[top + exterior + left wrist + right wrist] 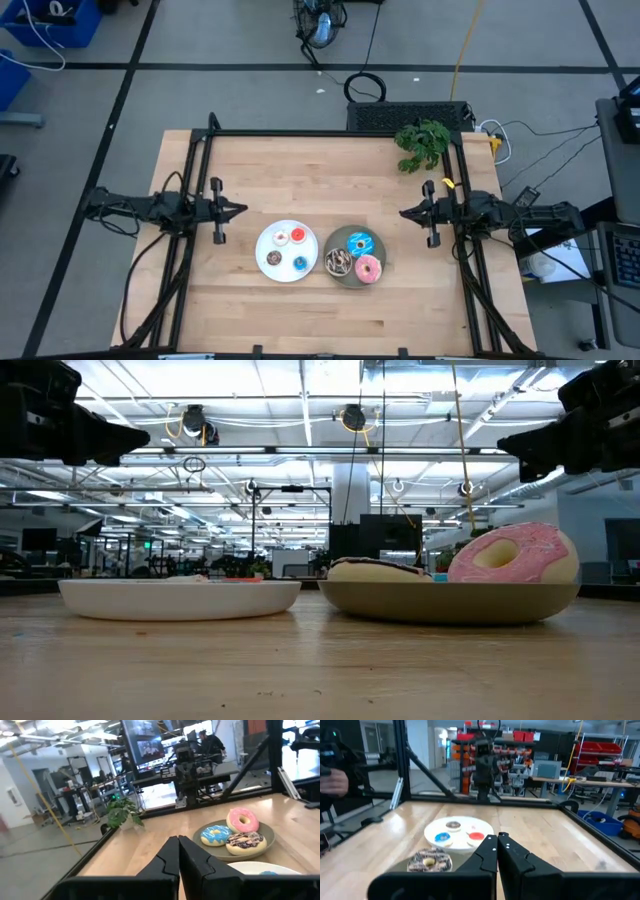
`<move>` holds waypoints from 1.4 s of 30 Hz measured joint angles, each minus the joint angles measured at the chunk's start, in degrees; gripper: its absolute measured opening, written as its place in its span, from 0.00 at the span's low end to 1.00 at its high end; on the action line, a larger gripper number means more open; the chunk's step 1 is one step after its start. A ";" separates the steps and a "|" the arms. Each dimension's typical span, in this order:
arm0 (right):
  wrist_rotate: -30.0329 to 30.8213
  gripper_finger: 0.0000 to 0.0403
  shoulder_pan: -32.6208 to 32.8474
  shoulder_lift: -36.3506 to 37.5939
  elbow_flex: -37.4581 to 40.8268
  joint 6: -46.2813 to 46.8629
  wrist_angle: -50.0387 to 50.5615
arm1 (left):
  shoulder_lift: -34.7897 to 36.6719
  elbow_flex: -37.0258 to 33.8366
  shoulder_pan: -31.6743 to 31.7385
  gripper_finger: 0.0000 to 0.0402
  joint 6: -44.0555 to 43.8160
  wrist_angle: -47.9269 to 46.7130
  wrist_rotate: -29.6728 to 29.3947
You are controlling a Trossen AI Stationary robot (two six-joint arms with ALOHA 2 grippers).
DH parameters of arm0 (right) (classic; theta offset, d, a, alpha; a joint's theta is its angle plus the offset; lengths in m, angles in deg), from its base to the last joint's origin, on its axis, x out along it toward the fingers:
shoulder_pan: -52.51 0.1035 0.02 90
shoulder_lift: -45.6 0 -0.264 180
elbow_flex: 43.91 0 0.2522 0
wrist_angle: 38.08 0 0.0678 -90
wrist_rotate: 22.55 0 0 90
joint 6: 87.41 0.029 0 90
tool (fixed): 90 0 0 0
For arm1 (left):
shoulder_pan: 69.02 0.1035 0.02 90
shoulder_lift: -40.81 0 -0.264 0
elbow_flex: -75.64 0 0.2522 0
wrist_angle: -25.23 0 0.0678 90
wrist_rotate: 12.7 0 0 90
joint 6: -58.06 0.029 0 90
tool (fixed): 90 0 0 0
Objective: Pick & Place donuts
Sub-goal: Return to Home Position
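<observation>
— What sat on the wooden worktop (250, 170)?

— Two round plates near the middle. A white plate (180, 598) lay to the left as seen from above, and a grey plate (450, 602) was just beside it. A leafy green plant (423, 143) stood at the far right corner, against the black frame (330, 133) that ran round the edge.

— And beyond that?

— A blue bin (60, 20) stood on the floor off the far left corner, and a yellow cable (462, 50) trailed down behind. A person (212, 742) was near a large dark screen (145, 745), and red bins (602, 747) lined shelves across the room.
</observation>
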 joint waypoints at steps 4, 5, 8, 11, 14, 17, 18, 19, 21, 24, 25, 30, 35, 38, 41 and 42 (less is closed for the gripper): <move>1.27 0.00 0.02 -0.02 0.00 0.56 0.80 | -0.02 0.00 0.00 0.06 -5.42 0.00 -1.41; 1.25 0.00 0.00 -0.02 0.00 1.23 0.44 | -0.02 0.00 0.00 0.08 -5.94 0.00 -1.42; 1.25 0.00 0.00 0.00 0.00 2.21 0.18 | -0.02 -0.02 0.00 0.10 -5.66 0.32 -1.49; 1.25 0.00 0.00 0.00 0.00 1.84 0.23 | -0.02 -0.10 0.00 0.11 -5.90 1.17 -1.71; 1.25 0.00 0.00 0.00 0.00 1.86 0.23 | -0.02 -0.15 0.00 0.11 -5.90 1.60 -1.92; 1.25 0.00 0.00 0.00 0.00 1.86 0.25 | -0.02 -0.15 0.00 0.11 -5.92 1.67 -1.92; 1.25 0.00 0.00 0.00 0.00 1.86 0.24 | -0.02 -0.15 0.00 0.11 -5.92 1.72 -1.92; 1.25 0.00 0.00 0.00 0.00 1.86 0.25 | -0.02 -0.15 0.00 0.11 -5.96 1.79 -1.92; 1.25 0.00 0.00 0.00 0.00 1.86 0.25 | -0.02 -0.15 0.00 0.12 -6.00 1.85 -1.92; 1.25 0.00 0.00 0.00 0.00 1.86 0.25 | -0.02 -0.15 0.00 0.12 -6.05 1.93 -1.92; 1.25 0.00 0.00 0.00 0.00 1.86 0.25 | -0.02 -0.15 0.00 0.12 -6.03 1.93 -1.92; 1.25 0.00 0.00 0.00 0.00 1.86 0.27 | -0.02 -0.15 0.00 0.12 -6.03 1.97 -1.90; 1.25 0.00 0.00 0.00 0.00 1.86 0.27 | -0.02 -0.15 0.00 0.12 -6.03 2.01 -1.90; 1.25 0.00 0.00 0.00 0.00 1.86 0.29 | -0.02 -0.15 0.00 0.12 -6.03 2.04 -1.88; 1.25 0.00 0.00 0.00 0.00 1.86 0.29 | -0.02 -0.15 0.00 0.12 -6.03 2.08 -1.88; 1.25 0.00 0.00 0.00 0.00 1.86 0.29 | -0.02 -0.15 0.00 0.12 -6.03 2.12 -1.88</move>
